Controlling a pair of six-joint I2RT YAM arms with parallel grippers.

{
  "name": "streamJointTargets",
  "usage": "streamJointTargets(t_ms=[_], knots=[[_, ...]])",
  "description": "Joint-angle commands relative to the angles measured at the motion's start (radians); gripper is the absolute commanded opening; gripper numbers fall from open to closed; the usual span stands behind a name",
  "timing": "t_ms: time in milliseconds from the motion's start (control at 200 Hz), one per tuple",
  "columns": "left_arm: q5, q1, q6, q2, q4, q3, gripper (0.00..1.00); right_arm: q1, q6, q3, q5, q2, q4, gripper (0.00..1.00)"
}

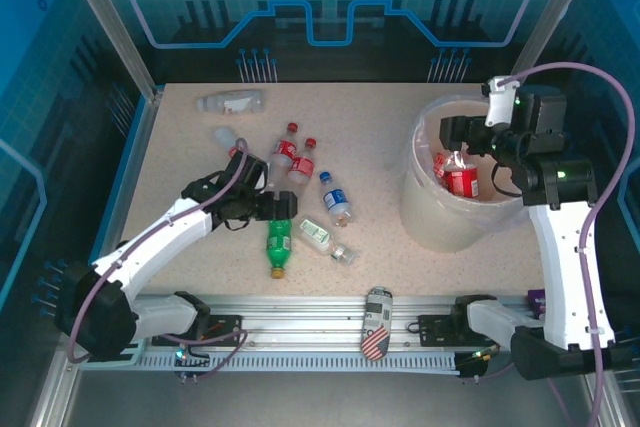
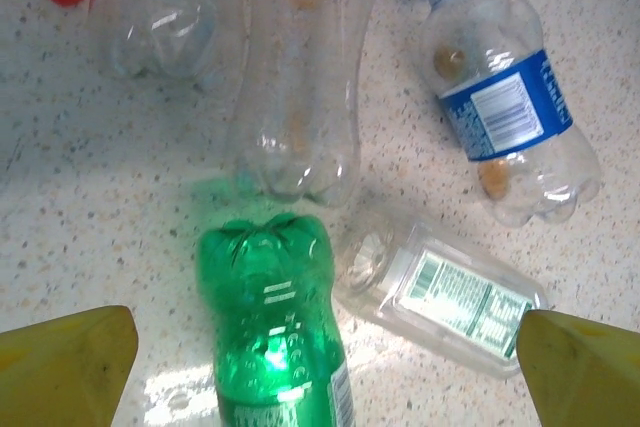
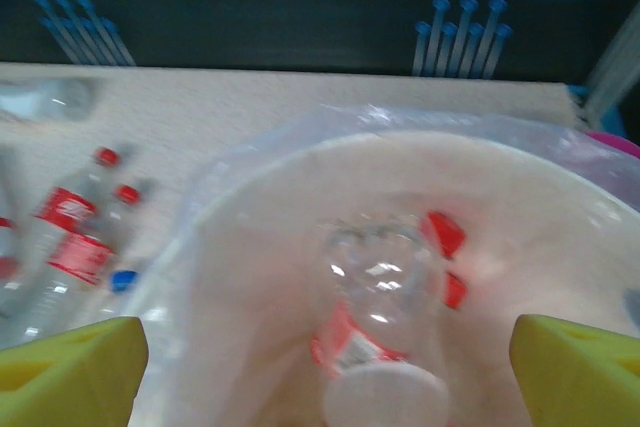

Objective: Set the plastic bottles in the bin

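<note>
yellow fingers (image 2: 65, 357) of the left gripper (image 2: 320, 367) stand wide apart and hold nothing, poised over the green bottle (image 2: 275, 327), which lies on its side on the speckled table (image 2: 100, 207) with its base toward 12 o'clock in the wrist view. a clear bottle (image 2: 300, 97) lies just past that base at 12 o'clock, a flattened pale-labelled bottle (image 2: 450, 297) sits just beside the green one at 3 o'clock, and a blue-labelled bottle (image 2: 500, 107) lies at 1 o'clock.

from above, the bin (image 1: 430, 217) stands at 3 o'clock on the table, well apart from the loose bottles. the right gripper (image 1: 455, 142) hangs over it with its fingers (image 3: 70, 362) also spread wide and gripping nothing; a red-labelled bottle (image 3: 375, 287) sits inside the bin below them, clear of both tips. two more bottles (image 1: 232, 101) lie toward 11 o'clock, and a flag-patterned can (image 1: 377, 322) rests on the rail at 6 o'clock.

the step in hand looks to be the left arm's pick of the green bottle. it would go best with the fingers centred across the bottle's body and lowered straight down, nudged toward 9 o'clock so the tip on the 3 o'clock side drops between the green and pale-labelled bottles rather than onto the latter.
</note>
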Motion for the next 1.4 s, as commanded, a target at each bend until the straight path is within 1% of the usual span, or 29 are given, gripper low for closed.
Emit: streamJointTargets(t_ms=[0, 100, 185, 335, 440, 555, 640, 750, 830, 926, 991, 1146, 1211, 1266, 1336, 1366, 1396], knots=[[0.003, -0.017, -0.036, -0.033, -0.203, 0.018, 0.98, 0.020, 0.067, -0.044, -0.174, -0.005, 0.152, 0.94], [0.021, -0.060, -0.112, -0.068, -0.201, -0.033, 0.96, 0.048, 0.085, -0.066, -0.171, 0.021, 0.216, 0.94], [0.027, -0.085, -0.159, -0.085, -0.182, -0.085, 0.94, 0.073, 0.086, -0.061, -0.170, 0.048, 0.232, 0.94], [0.075, -0.101, -0.218, -0.060, -0.064, -0.181, 0.94, 0.104, 0.076, -0.057, -0.163, 0.066, 0.233, 0.94], [0.077, -0.109, -0.225, -0.020, -0.005, -0.210, 0.93, 0.110, 0.067, -0.057, -0.151, 0.067, 0.220, 0.94], [0.028, -0.145, -0.223, 0.027, 0.048, -0.226, 0.87, 0.110, 0.062, -0.058, -0.142, 0.072, 0.209, 0.94], [0.009, -0.165, -0.223, 0.076, 0.077, -0.233, 0.86, 0.119, 0.065, -0.068, -0.133, 0.066, 0.212, 0.94], [0.008, -0.168, -0.215, 0.123, 0.124, -0.248, 0.84, 0.123, 0.070, -0.088, -0.115, 0.052, 0.209, 0.94], [-0.010, -0.173, -0.202, 0.152, 0.119, -0.241, 0.80, 0.126, 0.073, -0.093, -0.106, 0.046, 0.195, 0.94], [-0.039, -0.173, -0.186, 0.161, 0.108, -0.226, 0.68, 0.128, 0.073, -0.091, -0.096, 0.046, 0.186, 0.94], [-0.051, -0.174, -0.173, 0.159, 0.092, -0.211, 0.62, 0.129, 0.071, -0.090, -0.096, 0.046, 0.185, 0.94], [-0.057, -0.174, -0.163, 0.111, 0.053, -0.190, 0.60, 0.141, 0.074, -0.090, -0.096, 0.048, 0.192, 0.93], [-0.073, -0.173, -0.160, 0.067, 0.028, -0.181, 0.60, 0.149, 0.076, -0.091, -0.068, 0.046, 0.197, 0.93], [-0.102, -0.172, -0.140, 0.024, -0.009, -0.163, 0.60, 0.154, 0.083, -0.089, -0.064, 0.044, 0.204, 0.92], [-0.177, -0.169, -0.086, -0.035, -0.062, -0.115, 0.60, 0.173, 0.095, -0.092, -0.074, 0.044, 0.228, 0.92], [-0.204, -0.161, -0.066, -0.057, -0.067, -0.097, 0.59, 0.187, 0.099, -0.092, -0.078, 0.047, 0.241, 0.92], [-0.208, -0.145, -0.047, -0.079, -0.063, -0.079, 0.59, 0.205, 0.100, -0.087, -0.083, 0.052, 0.248, 0.92]])
